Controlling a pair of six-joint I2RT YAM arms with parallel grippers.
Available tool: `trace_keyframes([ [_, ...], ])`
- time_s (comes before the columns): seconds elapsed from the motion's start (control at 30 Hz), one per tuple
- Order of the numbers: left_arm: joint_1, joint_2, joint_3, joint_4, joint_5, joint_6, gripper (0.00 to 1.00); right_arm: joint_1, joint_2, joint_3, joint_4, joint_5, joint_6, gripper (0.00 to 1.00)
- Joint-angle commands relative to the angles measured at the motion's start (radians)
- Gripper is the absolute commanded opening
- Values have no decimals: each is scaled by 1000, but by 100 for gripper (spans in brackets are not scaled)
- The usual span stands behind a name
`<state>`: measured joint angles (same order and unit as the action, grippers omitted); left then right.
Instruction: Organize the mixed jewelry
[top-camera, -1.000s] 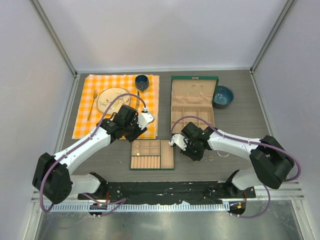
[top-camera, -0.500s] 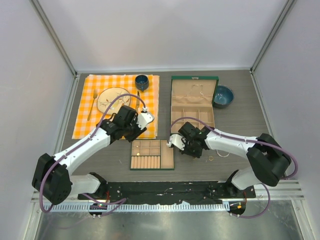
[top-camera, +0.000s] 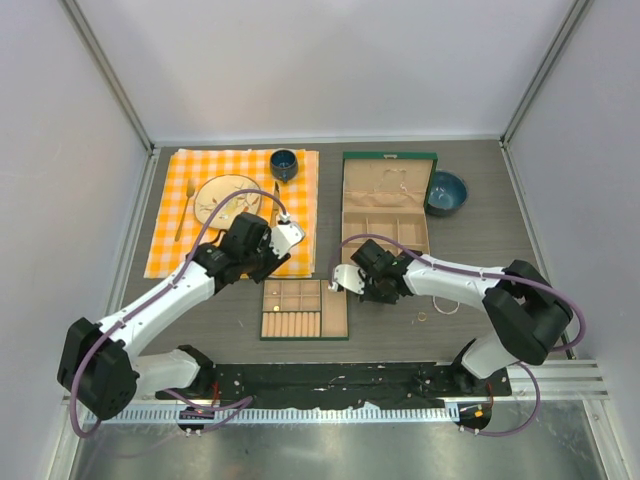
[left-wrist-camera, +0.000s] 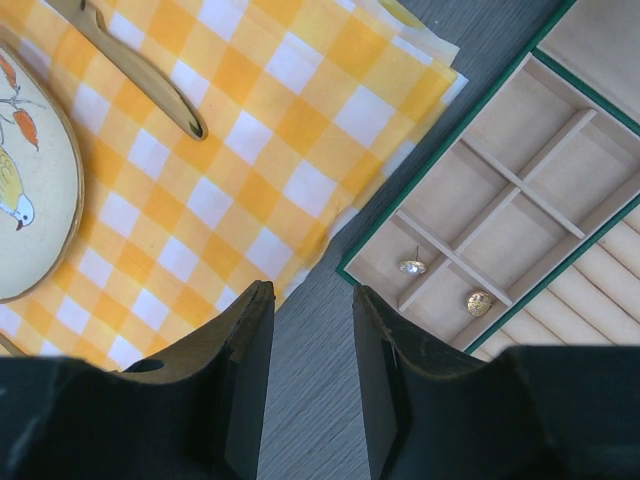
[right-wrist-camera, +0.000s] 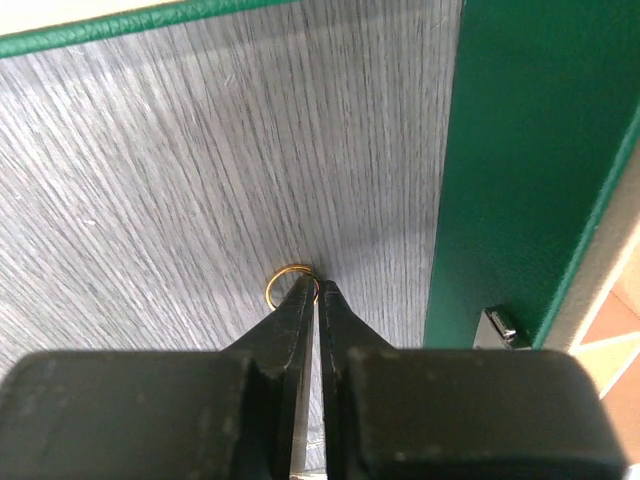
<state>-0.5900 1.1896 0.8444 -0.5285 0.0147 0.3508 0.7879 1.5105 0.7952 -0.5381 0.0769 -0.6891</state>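
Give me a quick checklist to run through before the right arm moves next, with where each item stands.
1. Right fingers closed on gold ring: ok.
2. Grip secure: cannot tell, only the very tips pinch its rim.
3. Left fingers open and empty: ok.
4. Tray has free cells: ok; only a stud and a gold piece seen inside.
5. All pieces sorted: not ok; a second ring and the bracelet lie loose.
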Motion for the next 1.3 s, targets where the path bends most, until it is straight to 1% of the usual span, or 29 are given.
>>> trace_keyframes([
  [0.0,-2,-19,-4,45,-33,2,41,13,24,29,21,-2,-20,11],
  [0.07,-2,-21,-7,47,-33,2,41,14,28,30,12,0,-13,14],
  [0.2,-2,-22,-11,51,-33,4,41,14,19,30,6,-2,8,27],
  [0.3,-2,-22,-15,51,-30,4,41,14,2,30,4,-11,28,30],
  [0.63,-2,-27,-21,48,-28,2,42,14,-58,84,-45,-29,140,34],
  [0.8,-2,-35,-28,51,-28,5,42,14,-101,73,-59,-12,198,41],
  [1.03,-1,-27,-24,53,-21,1,42,10,-92,56,-62,90,302,42],
  [1.27,-2,-18,-18,53,-18,1,42,-33,-55,59,-62,37,367,41],
])
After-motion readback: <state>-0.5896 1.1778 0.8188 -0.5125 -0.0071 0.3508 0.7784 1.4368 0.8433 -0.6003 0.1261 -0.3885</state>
